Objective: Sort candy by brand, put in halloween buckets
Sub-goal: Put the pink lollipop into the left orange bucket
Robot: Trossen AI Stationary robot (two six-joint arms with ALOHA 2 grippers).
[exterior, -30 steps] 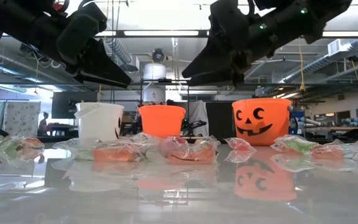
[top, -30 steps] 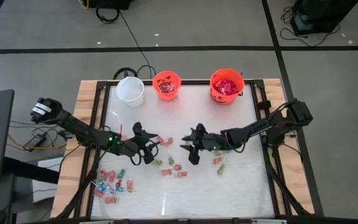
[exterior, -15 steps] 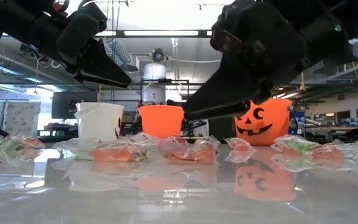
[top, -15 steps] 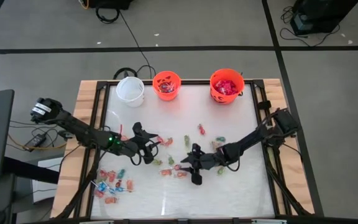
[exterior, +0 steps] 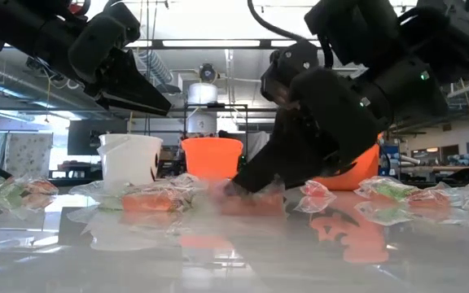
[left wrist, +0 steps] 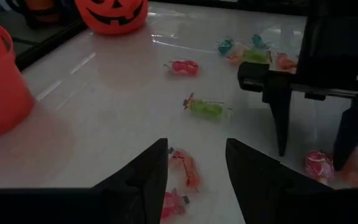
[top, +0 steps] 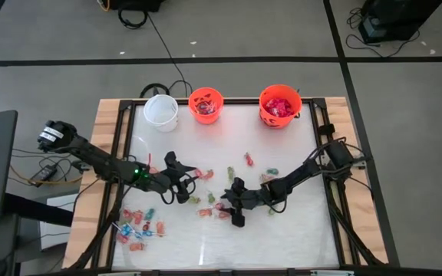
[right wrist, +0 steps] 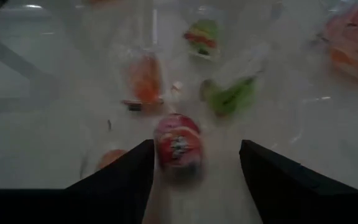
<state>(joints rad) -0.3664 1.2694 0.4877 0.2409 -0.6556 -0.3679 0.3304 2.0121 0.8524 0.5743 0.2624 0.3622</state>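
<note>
High view, straight down on the table. Three pails line the far edge: a white bucket near 11 o'clock, a small orange bucket at 12, a larger orange bucket near 1, the last well filled with red packets. Loose candy clusters toward 7 o'clock, with more strewn across the middle. The left gripper hangs just left of centre; the right gripper reaches low just below centre, jaws spread among sweets, probably lined up to pick one.

Low view, level with the tabletop. It shows heights the overhead cannot: the left gripper hangs well above the sweets, while the right gripper has its tips down at the table among the wrappers, hiding much of the larger pail.

Left wrist view. The left arm's fingers stand apart with nothing between them, above a red wrapped sweet. Beyond, the right arm's fingers stand upright by a round pink sweet; a green sweet lies between the arms.

Right wrist view. Only here is the target plain: a round pink-red wrapped sweet sits centred between wide-open fingers, not yet gripped. An orange piece and a green piece lie just beyond.
</note>
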